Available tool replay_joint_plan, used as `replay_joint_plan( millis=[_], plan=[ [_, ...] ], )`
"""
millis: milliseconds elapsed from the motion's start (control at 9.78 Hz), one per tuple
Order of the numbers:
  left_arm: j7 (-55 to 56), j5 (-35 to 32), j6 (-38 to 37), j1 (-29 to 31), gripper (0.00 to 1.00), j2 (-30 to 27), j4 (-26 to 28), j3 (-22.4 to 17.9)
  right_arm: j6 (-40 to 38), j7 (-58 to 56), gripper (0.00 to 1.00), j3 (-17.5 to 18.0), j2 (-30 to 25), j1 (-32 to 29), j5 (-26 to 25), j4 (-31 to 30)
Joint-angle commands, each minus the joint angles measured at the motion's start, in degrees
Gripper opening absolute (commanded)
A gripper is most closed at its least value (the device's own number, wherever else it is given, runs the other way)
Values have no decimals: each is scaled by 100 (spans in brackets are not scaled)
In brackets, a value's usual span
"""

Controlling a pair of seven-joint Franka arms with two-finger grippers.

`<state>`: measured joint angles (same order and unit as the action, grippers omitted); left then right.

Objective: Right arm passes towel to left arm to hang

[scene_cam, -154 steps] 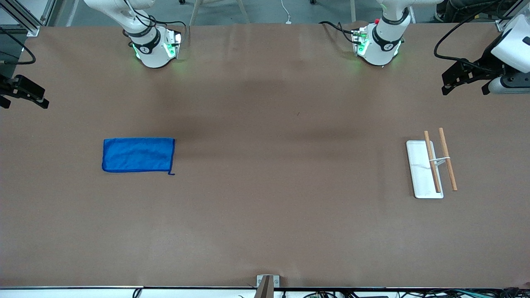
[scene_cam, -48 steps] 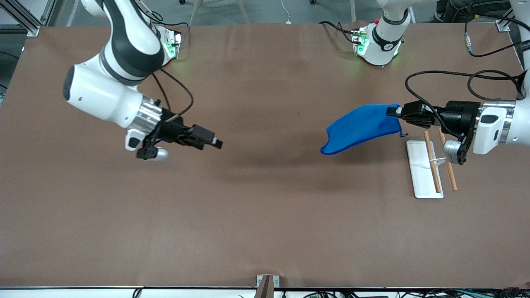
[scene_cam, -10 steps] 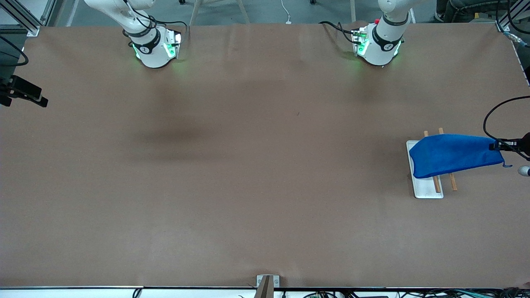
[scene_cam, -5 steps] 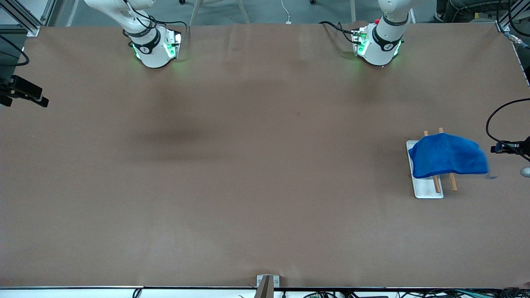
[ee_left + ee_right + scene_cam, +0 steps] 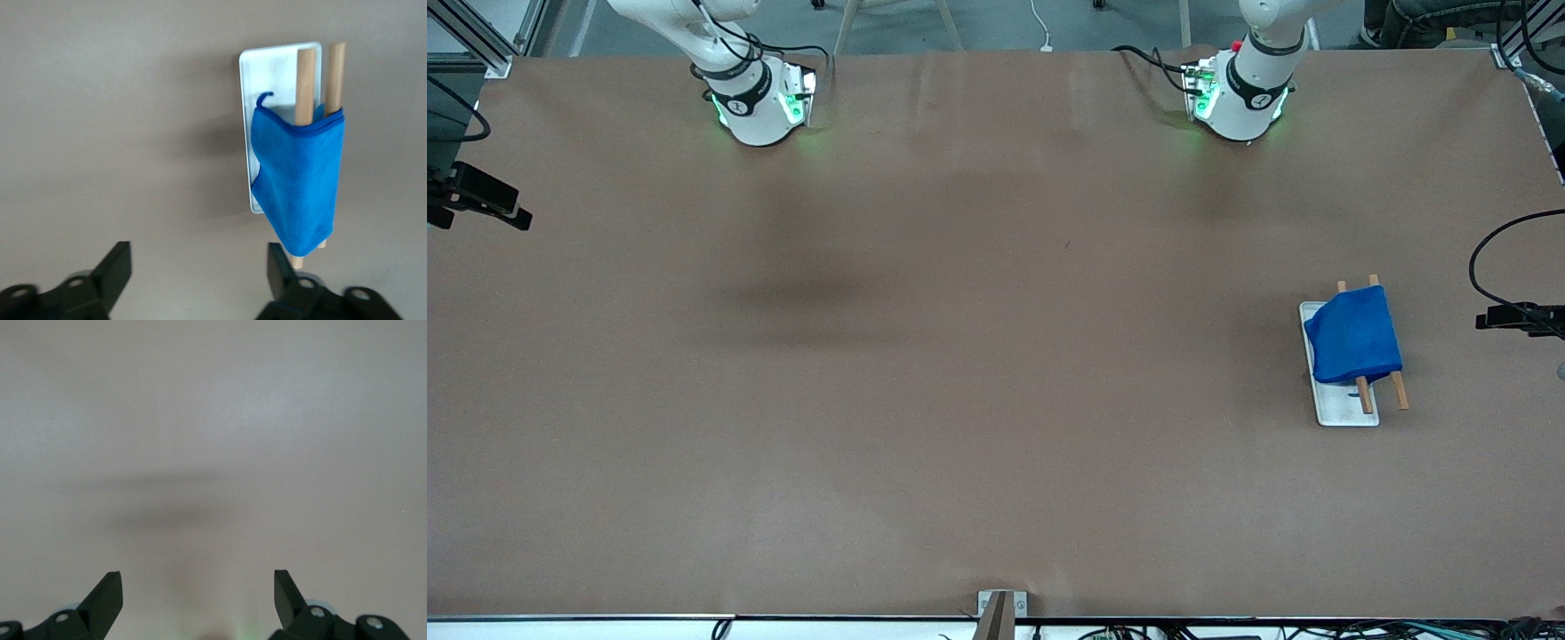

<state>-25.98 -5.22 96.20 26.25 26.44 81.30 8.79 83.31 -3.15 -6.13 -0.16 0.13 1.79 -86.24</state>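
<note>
Front view: the towel (image 5: 1352, 335) drapes over the rack's (image 5: 1338, 411) two wooden rods (image 5: 1400, 388) at the left arm's end of the table — a second ago the left gripper (image 5: 1494, 318) held its corner stretched out.

Left wrist view: fingers (image 5: 112, 270) apart, empty, towel (image 5: 300, 177) folded across both rods.

Right wrist view: the right gripper (image 5: 197, 597) waits — spread, over bare table (image 5: 213, 420).

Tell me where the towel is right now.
The towel hangs over the two wooden rods of the white-based rack, toward the left arm's end of the table. The open left gripper is off it.
</note>
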Motion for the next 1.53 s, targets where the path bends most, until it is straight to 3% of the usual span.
replay_joint_plan(
  millis=[0, 307, 818, 1125, 1330, 1432],
  plan=[
    [-4, -120, -22, -33, 100, -279, 9, 297, 63, -45, 100, -2, -160, 31, -30, -174],
    [433, -67, -215, -24, 100, -639, 9, 684, 63, -45, 100, 7, -160, 22, -30, -174],
    [2200, -67, -558, -24, 100, -1176, 9, 1738, 80, -45, 100, -2, -151, 22, -21, -165],
    [2142, -76, -558, -6, 100, -1325, 9, 2135, 142, -45, 100, -2, -142, 14, -21, -165],
    [1861, -111, -541, -477, 100, -1544, 8, 1909, 142, -45, 100, -2, -142, 13, -21, -165],
    [1851, -59, -532, -1046, 100, -1746, 9, 1333, 142, -45, 100, -2, -142, 13, -12, -165]
  ],
)
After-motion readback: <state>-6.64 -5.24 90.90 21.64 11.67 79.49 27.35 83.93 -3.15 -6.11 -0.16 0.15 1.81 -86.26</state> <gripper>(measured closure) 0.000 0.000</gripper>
